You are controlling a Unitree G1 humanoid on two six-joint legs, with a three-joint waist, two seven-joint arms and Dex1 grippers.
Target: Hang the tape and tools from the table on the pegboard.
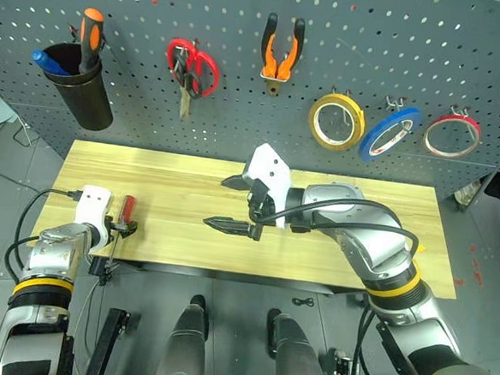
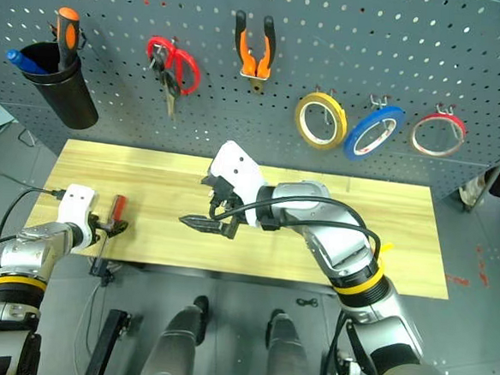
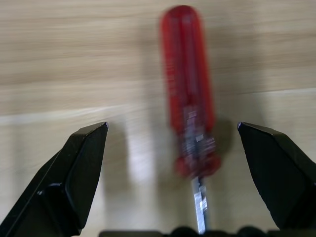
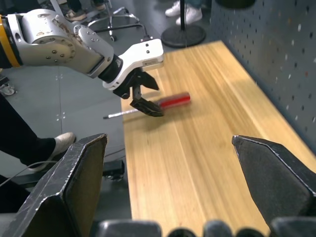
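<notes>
At the near left edge of the table point(image 1: 331, 262) lies the red-handled screwdriver point(image 1: 127, 208), handle flat on the planks and its thin metal shaft poking out past the table's near edge. It looks light and rigid, and the smooth round plastic handle could roll or slip under a loose pinch, so the sensible hold is across the thick middle of the handle, not on the shaft. The left gripper point(image 1: 118, 230) hangs over it with its fingers spread wide and nothing gripped between them; the left wrist view shows the handle lying in the gap, nearer one finger than the other, apparently with no contact. The right gripper point(image 1: 236, 205) hovers over the middle of the table, fingers wide apart and empty.

On the pegboard point(image 1: 466, 48) the pliers point(image 1: 281, 52) already hang at centre, with the red tape point(image 1: 452, 136) at far right beside the blue roll point(image 1: 390, 132) and yellow roll point(image 1: 336, 121). The red-handled scissors hang to the left of the pliers.

The head views give this whole layout, which the wrist views lack. The right wrist view adds a side look at the left gripper poised above the handle, plus the shaft overhanging the edge
</notes>
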